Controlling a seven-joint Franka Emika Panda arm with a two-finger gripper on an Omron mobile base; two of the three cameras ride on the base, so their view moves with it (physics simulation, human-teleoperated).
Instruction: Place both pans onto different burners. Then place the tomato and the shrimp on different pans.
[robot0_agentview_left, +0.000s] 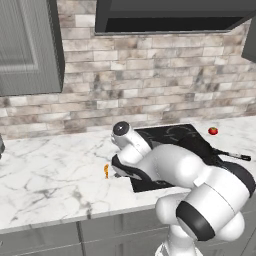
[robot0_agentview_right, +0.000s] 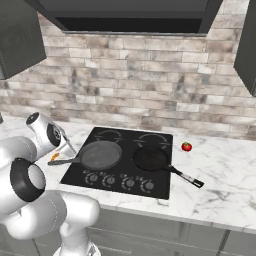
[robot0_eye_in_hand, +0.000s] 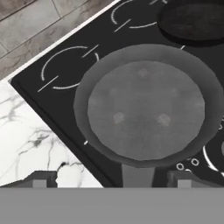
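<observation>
The dark grey skillet (robot0_agentview_right: 101, 155) (robot0_eye_in_hand: 146, 109) sits on the front left burner of the black cooktop (robot0_agentview_right: 126, 141). Its short handle (robot0_eye_in_hand: 137, 175) points left, toward my hand. The blacker pan (robot0_agentview_right: 150, 159) (robot0_eye_in_hand: 192, 22) rests on the front right burner, its long thin handle (robot0_agentview_right: 187, 177) reaching out to the right. My gripper (robot0_eye_in_hand: 110, 180) is open just over the skillet's handle end, one fingertip on each side of it. On the counter left of the cooktop lies the orange shrimp (robot0_agentview_right: 54, 156) (robot0_agentview_left: 106, 171). The red tomato (robot0_agentview_right: 186, 146) (robot0_agentview_left: 213, 131) stands to the cooktop's right.
Two rear burners (robot0_eye_in_hand: 70, 68) (robot0_agentview_right: 152, 138) are bare rings. Knobs (robot0_agentview_right: 129, 183) line the cooktop's front edge. White marble counter (robot0_agentview_left: 45, 170) stretches to the left, with a brick wall behind and a range hood (robot0_agentview_right: 130, 17) overhead.
</observation>
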